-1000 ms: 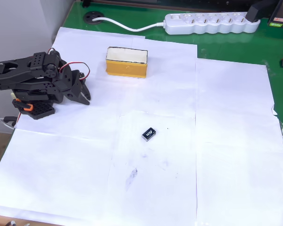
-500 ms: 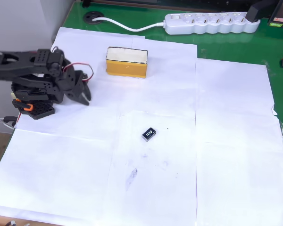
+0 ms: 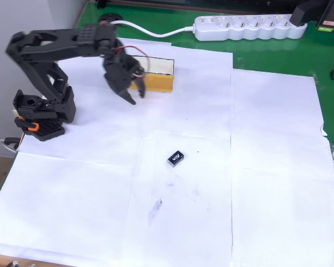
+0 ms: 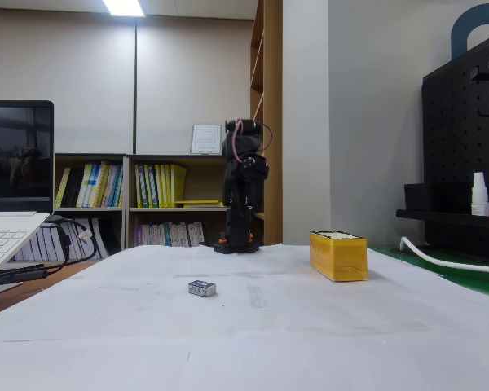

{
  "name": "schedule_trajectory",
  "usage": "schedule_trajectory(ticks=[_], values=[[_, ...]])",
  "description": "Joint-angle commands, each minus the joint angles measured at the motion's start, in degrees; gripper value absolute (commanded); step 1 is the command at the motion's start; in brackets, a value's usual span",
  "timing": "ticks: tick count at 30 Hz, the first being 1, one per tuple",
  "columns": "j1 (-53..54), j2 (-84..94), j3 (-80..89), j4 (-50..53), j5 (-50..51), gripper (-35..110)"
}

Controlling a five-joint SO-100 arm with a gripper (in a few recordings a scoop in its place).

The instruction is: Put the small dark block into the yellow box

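Small dark block: the small dark block [image 3: 176,158] [image 4: 201,287] lies flat on the white paper [image 3: 222,183], white markings up, well apart from the claw, below and to the right of it in the overhead view. Nothing touches it.

Yellow box: the yellow box [image 3: 156,78] [image 4: 337,255] has orange-yellow sides and a pale top face. In the overhead view the claw overlaps its left end; whether the two touch cannot be told. In the fixed view the box stands to the right of the arm.

Claw: the claw [image 3: 136,95] is black and points down toward the paper. Its two fingers stand slightly apart at the tips, with nothing between them. It hangs above the paper, between the box and the block but far nearer the box.

Arm: the arm [image 3: 50,47] [image 4: 243,191] is black and raised, reaching from its base to the left of the claw in the overhead view.

Counter: the counter [image 3: 323,55] is green and mostly covered by the paper sheets.

Power strip: the power strip [image 3: 247,26] is white and lies on the counter well to the upper right of the claw, its white cable [image 3: 150,30] running back past the box.

Laptop: the laptop [image 4: 12,183] is open and stands at the left edge of the fixed view, far from the claw.
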Motion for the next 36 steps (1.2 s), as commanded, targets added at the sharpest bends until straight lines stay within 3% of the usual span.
schedule_trajectory(ticks=[1, 2, 7, 20, 28, 36], values=[[3.3, 6.9, 12.9, 1.4, 6.1, 22], [4.4, 9.4, 15.2, 2.4, 9.1, 27], [7.9, 19.3, 25.6, 5.3, 20.8, 27], [10.0, 34.9, 35.9, 5.4, 40.9, 27], [10.5, 39.7, 38.0, -0.9, 43.9, 27], [11.0, 45.4, 44.9, -0.5, 45.8, 27]])
